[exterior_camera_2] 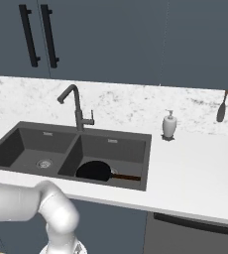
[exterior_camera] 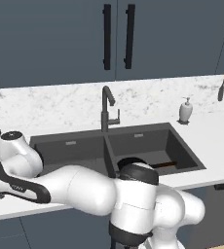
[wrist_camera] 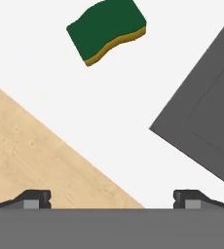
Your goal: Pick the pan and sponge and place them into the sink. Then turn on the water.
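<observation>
We find the pan (exterior_camera_2: pixel 94 171) already lying in the right basin of the sink (exterior_camera_2: pixel 111 139), its brown handle pointing toward the basin's right wall, so the first half of the carrying job looks done

The sponge (wrist_camera: pixel 106 30) is what remains. In the hand view it lies flat on the white counter (wrist_camera: pixel 109 107), green face up with the yellow layer along one edge, well apart from the dark corner of the sink and not yet under the fingers

Our gripper (wrist_camera: pixel 112 197) hangs above the counter near its front edge, where the wooden floor shows below. Its two tips stand wide apart with nothing between them, which suits an approach: the jaws are ready to straddle the sponge once we are over it

From the base views the arm reaches low and far to the left of the sink, so we judge the sponge sits on the counter left of the left basin

The faucet (exterior_camera_2: pixel 75 105) stands behind the divider with no stream from it, so the water is off. The soap dispenser (exterior_camera_2: pixel 169 124) sits on the counter right of the sink, out of our way

Next, as we judge it: move forward until the sponge is centred between the tips, then descend. It is small and soft, so a shallow or off-centre grip could let it slip
</observation>
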Tool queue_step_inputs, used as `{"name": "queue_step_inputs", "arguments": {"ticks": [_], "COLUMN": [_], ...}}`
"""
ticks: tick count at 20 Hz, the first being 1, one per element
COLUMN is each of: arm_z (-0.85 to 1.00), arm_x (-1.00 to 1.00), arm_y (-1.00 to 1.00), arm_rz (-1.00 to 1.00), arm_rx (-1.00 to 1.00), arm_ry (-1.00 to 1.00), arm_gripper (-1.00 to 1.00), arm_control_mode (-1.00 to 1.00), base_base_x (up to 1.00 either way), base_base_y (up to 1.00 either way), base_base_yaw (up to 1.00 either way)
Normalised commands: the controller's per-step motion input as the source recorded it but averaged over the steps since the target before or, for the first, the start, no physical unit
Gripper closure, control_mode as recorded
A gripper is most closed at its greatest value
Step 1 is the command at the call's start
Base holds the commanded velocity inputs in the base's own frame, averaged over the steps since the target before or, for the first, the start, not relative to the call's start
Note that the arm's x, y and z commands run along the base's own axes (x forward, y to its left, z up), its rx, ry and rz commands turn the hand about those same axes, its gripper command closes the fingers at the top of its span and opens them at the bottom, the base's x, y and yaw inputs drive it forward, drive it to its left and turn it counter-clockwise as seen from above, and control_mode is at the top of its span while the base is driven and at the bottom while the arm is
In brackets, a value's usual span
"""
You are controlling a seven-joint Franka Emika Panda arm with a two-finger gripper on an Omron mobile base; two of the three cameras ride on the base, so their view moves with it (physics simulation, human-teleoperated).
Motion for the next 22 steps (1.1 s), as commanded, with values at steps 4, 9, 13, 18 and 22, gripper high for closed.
{"name": "queue_step_inputs", "arguments": {"ticks": [4, 9, 13, 18, 22], "arm_z": [-0.24, -0.26, -0.22, -0.18, -0.23], "arm_x": [0.18, -0.01, -0.05, -0.07, 0.00], "arm_y": [0.44, 0.23, 0.25, 0.23, 0.14], "arm_rz": [0.03, 0.00, -0.03, -0.09, -0.10], "arm_rx": [0.00, 0.00, 0.00, -0.02, -0.01], "arm_ry": [0.14, -0.01, -0.06, -0.14, -0.15], "arm_gripper": [-1.00, -1.00, -1.00, -1.00, -1.00], "arm_control_mode": [-1.00, -1.00, -1.00, -1.00, -1.00], "base_base_x": [0.00, 0.00, 0.00, 0.00, 0.00], "base_base_y": [0.00, 0.00, 0.00, 0.00, 0.00], "base_base_yaw": [0.00, 0.00, 0.00, 0.00, 0.00]}}
